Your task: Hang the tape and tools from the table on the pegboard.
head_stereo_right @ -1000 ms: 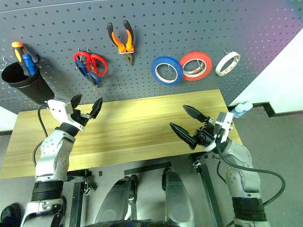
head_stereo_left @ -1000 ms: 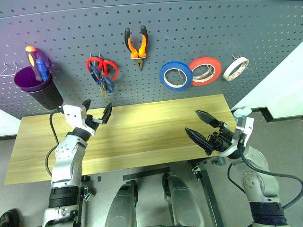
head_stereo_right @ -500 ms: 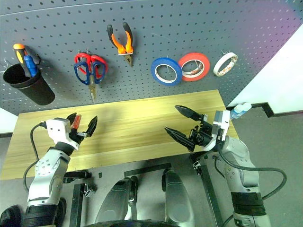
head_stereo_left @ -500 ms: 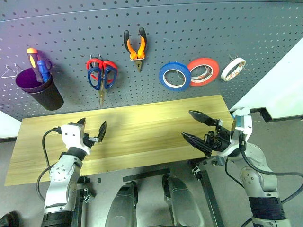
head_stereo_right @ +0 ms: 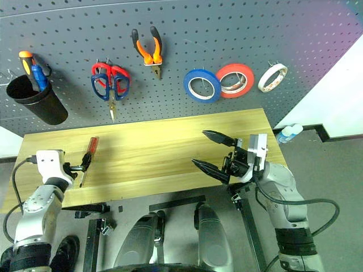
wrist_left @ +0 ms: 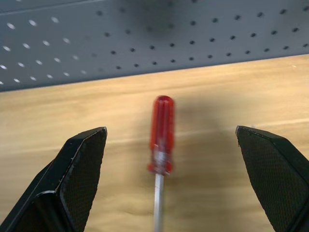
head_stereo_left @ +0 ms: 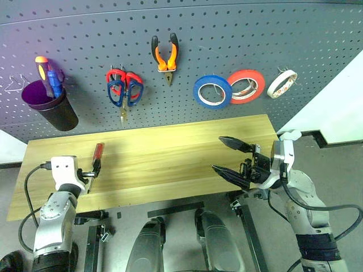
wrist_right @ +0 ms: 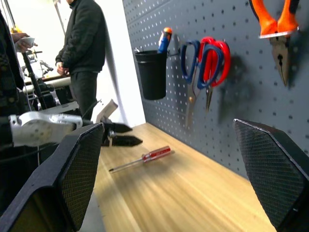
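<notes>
1. Since a second ago my left gripper (head_stereo_left: pixel 95 171) has dropped from up by the pegboard (head_stereo_left: pixel 227 34) to the near-left part of the table (head_stereo_left: pixel 170 153). The scissors with dark blue loops (head_stereo_left: pixel 120 93) now hang over the red-looped scissors (head_stereo_left: pixel 133 85), free of my fingers.
2. Left jaws are spread wide, empty. The screwdriver (wrist_left: pixel 161 135) lies flat between them, red handle toward the board, shaft toward me, no contact.
3. Right gripper (head_stereo_left: pixel 229 154) has barely shifted. It hovers over the near-right part of the table, jaws wide, holding nothing.
4. On the board: pliers (head_stereo_left: pixel 164 54), blue tape (head_stereo_left: pixel 211 91), red-orange roll (head_stereo_left: pixel 245 85), white roll (head_stereo_left: pixel 282 83). A black cup (head_stereo_left: pixel 51 107) at far left holds other tools.
5. Step in hand, as I read it: picking up the screwdriver, the last item on the table.
6. Next move calls for: ease the left forward and down, close on the handle, lift clear, carry to the board. The smooth, round handle may roll or slip.
</notes>
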`<state>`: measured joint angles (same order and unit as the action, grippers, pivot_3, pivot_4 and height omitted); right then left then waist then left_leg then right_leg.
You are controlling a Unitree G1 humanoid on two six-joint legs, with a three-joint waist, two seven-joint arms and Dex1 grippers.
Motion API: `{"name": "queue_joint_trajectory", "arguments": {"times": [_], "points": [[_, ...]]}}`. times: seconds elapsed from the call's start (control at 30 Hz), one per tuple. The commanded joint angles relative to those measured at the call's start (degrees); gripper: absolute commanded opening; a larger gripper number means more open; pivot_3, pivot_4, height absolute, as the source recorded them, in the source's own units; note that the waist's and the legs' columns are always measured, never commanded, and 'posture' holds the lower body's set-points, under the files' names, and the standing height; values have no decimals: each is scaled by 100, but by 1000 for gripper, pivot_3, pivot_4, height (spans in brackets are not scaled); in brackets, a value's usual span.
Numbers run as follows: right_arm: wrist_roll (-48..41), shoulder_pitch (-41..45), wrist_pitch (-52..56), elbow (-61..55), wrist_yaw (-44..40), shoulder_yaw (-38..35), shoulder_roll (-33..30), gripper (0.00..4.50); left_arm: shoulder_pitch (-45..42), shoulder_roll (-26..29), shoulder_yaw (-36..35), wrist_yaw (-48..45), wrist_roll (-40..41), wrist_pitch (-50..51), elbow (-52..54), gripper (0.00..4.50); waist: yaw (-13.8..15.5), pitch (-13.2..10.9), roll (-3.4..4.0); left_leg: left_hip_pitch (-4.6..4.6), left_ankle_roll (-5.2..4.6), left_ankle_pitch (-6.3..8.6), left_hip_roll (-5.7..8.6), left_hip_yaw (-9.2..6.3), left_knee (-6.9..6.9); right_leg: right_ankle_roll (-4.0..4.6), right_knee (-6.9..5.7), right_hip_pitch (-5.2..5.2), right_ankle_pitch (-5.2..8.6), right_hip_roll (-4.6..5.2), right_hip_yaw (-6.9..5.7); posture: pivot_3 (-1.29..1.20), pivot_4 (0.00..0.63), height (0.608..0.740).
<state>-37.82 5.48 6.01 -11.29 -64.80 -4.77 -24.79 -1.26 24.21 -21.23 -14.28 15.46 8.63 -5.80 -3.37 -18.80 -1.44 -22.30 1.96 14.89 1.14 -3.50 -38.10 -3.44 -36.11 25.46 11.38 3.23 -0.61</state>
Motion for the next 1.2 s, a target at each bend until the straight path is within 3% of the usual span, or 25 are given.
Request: {"name": "queue_joint_trajectory", "arguments": {"times": [0.03,0.53,0.8,0.97,1.1,1.2], "points": [[-103,-160,102,-378,136,-145,-125,4500,-187,230,-63,-120,-80,-54,-263,4471,6,-3,2,0,0,0,0,1,1,9,1,0,6,1,1,-82,346,740],[-347,-1110,568,-1338,713,-562,-506,4500,-732,654,246,-841,-275,178,-1466,4471,-7,-273,-14,-18,-3,4,0,-2,27,1,15,30,18,16,23,-113,435,740],[-436,-1373,613,-1527,820,-727,-629,4500,-1094,788,477,-1012,-462,105,-2012,4471,-61,-362,-24,-96,-4,2,5,12,45,-24,9,126,4,21,32,-144,453,740],[-457,-1440,597,-1598,879,-792,-662,4500,-1244,771,718,-1022,-621,168,-2271,4471,-69,-414,-19,-100,-3,2,5,12,45,-26,5,133,4,22,32,-165,455,740],[-445,-1453,565,-1597,915,-840,-663,4500,-1386,793,743,-973,-650,332,-2490,3678,-71,-418,-17,-98,-3,2,5,13,45,-28,5,132,6,22,32,-171,455,740],[-428,-1460,545,-1575,915,-851,-658,4500,-1361,751,740,-985,-610,508,-2407,2692,-82,-420,-15,-98,-3,2,5,16,48,-28,8,132,6,22,32,-172,455,740]]}}
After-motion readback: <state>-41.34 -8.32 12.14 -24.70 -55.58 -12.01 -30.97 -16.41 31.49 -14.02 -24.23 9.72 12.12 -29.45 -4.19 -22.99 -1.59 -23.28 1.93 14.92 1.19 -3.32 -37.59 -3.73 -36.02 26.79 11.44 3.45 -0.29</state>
